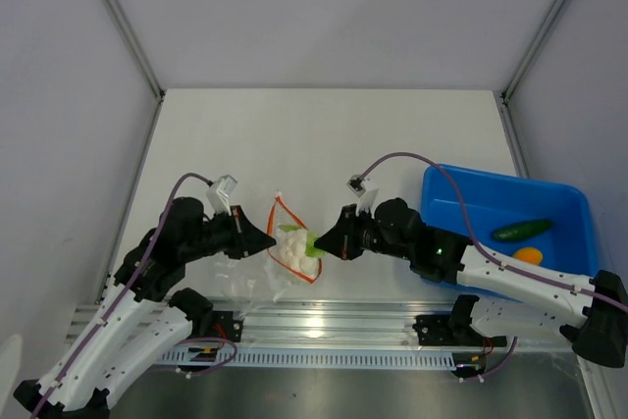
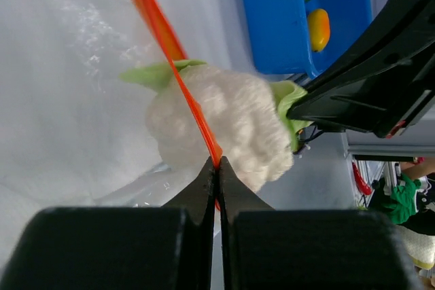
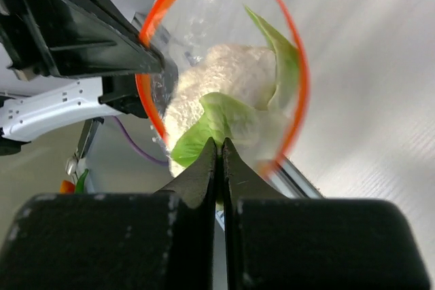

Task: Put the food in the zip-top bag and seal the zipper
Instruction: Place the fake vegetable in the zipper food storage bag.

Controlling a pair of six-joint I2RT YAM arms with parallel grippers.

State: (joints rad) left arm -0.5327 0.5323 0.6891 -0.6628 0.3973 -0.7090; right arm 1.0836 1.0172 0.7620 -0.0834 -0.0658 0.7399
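- Got the left gripper [image 1: 263, 240] clamped shut right on the zipper [image 2: 160, 25], pinching the orange-red strip at one side of the bag's mouth.
- Same deal with the right gripper [image 1: 319, 243]: fingers pressed tight together, nipping a green leaf of the leafy lump [image 2: 231, 120].
- Looking at the zip-top bag [image 2: 81, 100] strung between the two grippers, near the front edge of the table [image 1: 294, 144], mouth pulled open into a loop facing the right gripper.
- Found the leafy lump sitting in that loop, ringed by the orange-red strip in the right wrist view, with green leaves poking out toward the right fingers. Hard to say how deep into the bag.
- Spotted the cucumber [image 1: 522, 230] and the yellow-orange fruit [image 1: 529, 255] over in the blue tray [image 1: 461, 198] on the right side of the table, well apart from the bag. Fruit just beside the cucumber, on the near side.
- Can't tell whether the bottom of the bag touches the table or hangs clear of it.
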